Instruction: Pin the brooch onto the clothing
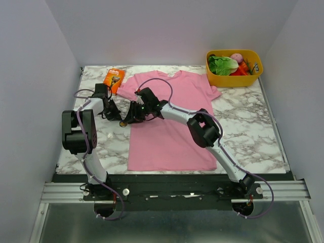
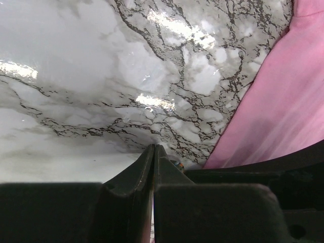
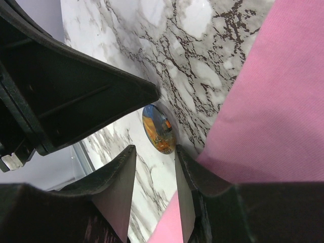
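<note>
The pink clothing lies flat on the marble table. The brooch, a small round disc with a blue and orange picture, rests on the marble just off the shirt's left edge. My left gripper is shut, and its tip comes down at the brooch's far edge. In the left wrist view the shut jaws hide all but a sliver of the brooch, beside the clothing. My right gripper is open over the shirt's edge, its fingertips just short of the brooch.
An orange package lies at the back left beside the shirt's sleeve. A yellow bin of toy vegetables stands at the back right corner. White walls close in the table on three sides.
</note>
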`<action>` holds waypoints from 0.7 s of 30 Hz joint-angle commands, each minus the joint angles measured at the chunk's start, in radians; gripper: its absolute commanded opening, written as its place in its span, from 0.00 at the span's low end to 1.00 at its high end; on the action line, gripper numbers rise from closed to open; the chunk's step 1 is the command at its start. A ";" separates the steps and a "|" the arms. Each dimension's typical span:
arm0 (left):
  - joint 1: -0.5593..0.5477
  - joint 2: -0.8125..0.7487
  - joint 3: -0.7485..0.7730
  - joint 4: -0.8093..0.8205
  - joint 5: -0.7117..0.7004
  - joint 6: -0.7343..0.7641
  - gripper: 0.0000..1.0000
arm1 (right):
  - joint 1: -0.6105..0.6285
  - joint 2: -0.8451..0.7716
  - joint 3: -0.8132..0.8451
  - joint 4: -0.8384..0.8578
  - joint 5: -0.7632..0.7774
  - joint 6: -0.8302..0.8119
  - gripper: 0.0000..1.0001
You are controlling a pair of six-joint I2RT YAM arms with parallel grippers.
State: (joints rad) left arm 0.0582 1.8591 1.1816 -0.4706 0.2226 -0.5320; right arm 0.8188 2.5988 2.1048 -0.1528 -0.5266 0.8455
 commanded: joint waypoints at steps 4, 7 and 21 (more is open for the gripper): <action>-0.023 0.003 -0.056 0.004 0.008 0.001 0.11 | 0.011 0.023 0.011 -0.068 0.017 0.014 0.40; -0.020 -0.009 -0.056 -0.006 -0.026 0.012 0.11 | 0.011 0.014 -0.018 -0.068 0.014 0.012 0.40; 0.014 -0.047 0.021 -0.122 -0.178 0.055 0.18 | 0.011 0.014 -0.040 -0.067 0.005 0.012 0.40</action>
State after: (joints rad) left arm 0.0628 1.8362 1.1816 -0.5198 0.1146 -0.5175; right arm 0.8185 2.5988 2.0953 -0.1570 -0.5285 0.8642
